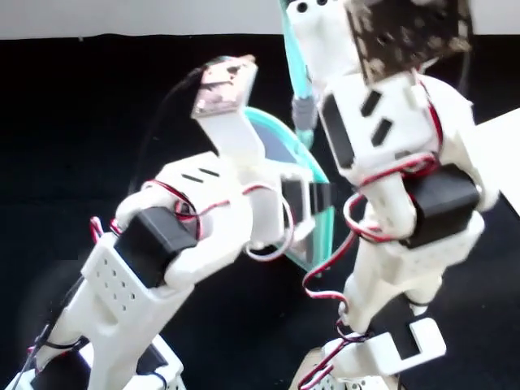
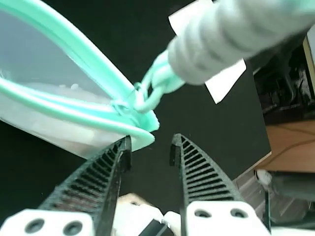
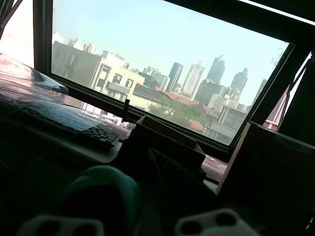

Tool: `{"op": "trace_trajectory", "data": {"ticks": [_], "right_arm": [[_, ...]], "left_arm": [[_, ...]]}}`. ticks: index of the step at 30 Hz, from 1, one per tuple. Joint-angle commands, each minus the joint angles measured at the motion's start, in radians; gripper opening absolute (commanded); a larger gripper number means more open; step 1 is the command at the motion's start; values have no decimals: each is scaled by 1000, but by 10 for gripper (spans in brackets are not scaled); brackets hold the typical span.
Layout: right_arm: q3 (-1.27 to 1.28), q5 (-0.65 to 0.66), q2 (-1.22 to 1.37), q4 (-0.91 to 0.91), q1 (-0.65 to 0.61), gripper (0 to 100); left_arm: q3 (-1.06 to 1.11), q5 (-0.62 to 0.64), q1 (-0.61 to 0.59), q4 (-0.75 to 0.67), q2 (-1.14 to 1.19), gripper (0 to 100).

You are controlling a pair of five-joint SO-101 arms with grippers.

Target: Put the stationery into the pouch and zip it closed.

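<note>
Pouch (image 1: 276, 146) (image 2: 44, 64), 1 only, is standing up on edge betw. the 2 arms over the black table (image 1: 81, 122). Its clear side is showing and the teal zip (image 2: 74, 49) is running round the rim. L claw (image 2: 151, 142) is sitting w/ both black fingers (image 2: 189, 162) spread, gripping nothing. One tip is lying right against the pouch's corner, the other is hanging free beside it. R claw (image 3: 133, 172) is pinching the pouch's strap, teal w/ a pale ribbed sleeve. The strap is hanging down, its looped end tied to the pouch's corner. One white paper sheet (image 1: 504, 154) (image 2: 224, 81) is lying on the table past the R arm. R wrist cam is looking at 1 window (image 3: 162, 44), 1 keyboard (image 3: 74, 123) and 2 boxes (image 3: 266, 157).
</note>
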Motion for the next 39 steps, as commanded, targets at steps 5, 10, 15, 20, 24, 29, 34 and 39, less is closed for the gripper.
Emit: {"op": "trace_trajectory", "data": {"ticks": [5, 10, 15, 20, 24, 29, 34, 39], "right_arm": [[-42, 9, -101, -38, -10, 10], [-44, 11, -151, -38, -10, 10], [-44, 12, -170, -39, -4, 10], [-42, 12, -168, -39, -2, 10], [-41, 12, -166, -39, -2, 10], [-39, 12, -165, -38, -2, 10], [7, 12, -168, -41, -2, 10], [13, 12, -165, -45, -2, 10]], "left_arm": [[-27, 2, -28, -28, 1, 152], [77, 0, -30, -34, -5, 151], [111, -2, -45, -28, -10, 151], [113, -2, -145, -6, -10, 151], [111, -2, -228, 64, -12, 151], [119, -2, -306, 107, -12, 151], [122, -2, -312, 144, -10, 147], [150, -2, -308, 153, -8, 147]]}}
